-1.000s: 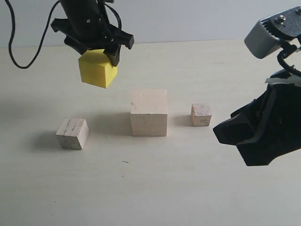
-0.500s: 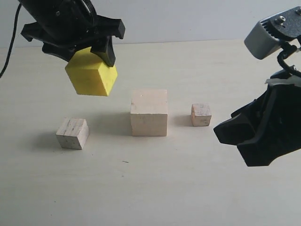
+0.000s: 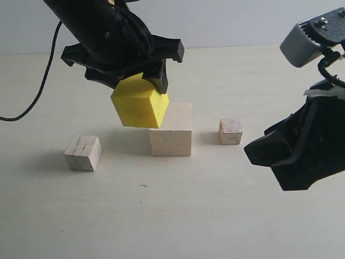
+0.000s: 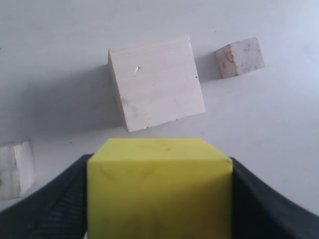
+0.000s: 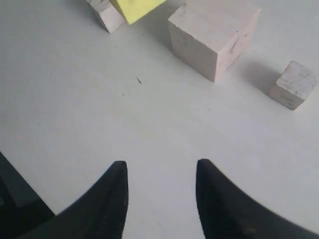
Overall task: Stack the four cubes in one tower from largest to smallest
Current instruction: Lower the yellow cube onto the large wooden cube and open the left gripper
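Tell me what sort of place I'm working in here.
Probably a robot test bench in a lab: a pale table against a plain wall, a loose black cable, and simple stacking pieces like the yellow cube and large wooden block.

Yellow cube [image 3: 139, 105] is hiding part of the large block [image 3: 175, 137]; left wrist view's edge is cutting off the medium cube [image 4: 15, 169].

On the desk [image 3: 188, 216] the large block [image 3: 171, 137] stands in the middle, the medium cube [image 3: 83, 152] well apart on its left and the small cube [image 3: 230, 131] near on its right. The fourth cube [image 3: 140, 103] hangs tilted in the left end effector [image 3: 132, 83], off the desk, and in the exterior view it covers the block's upper left corner.
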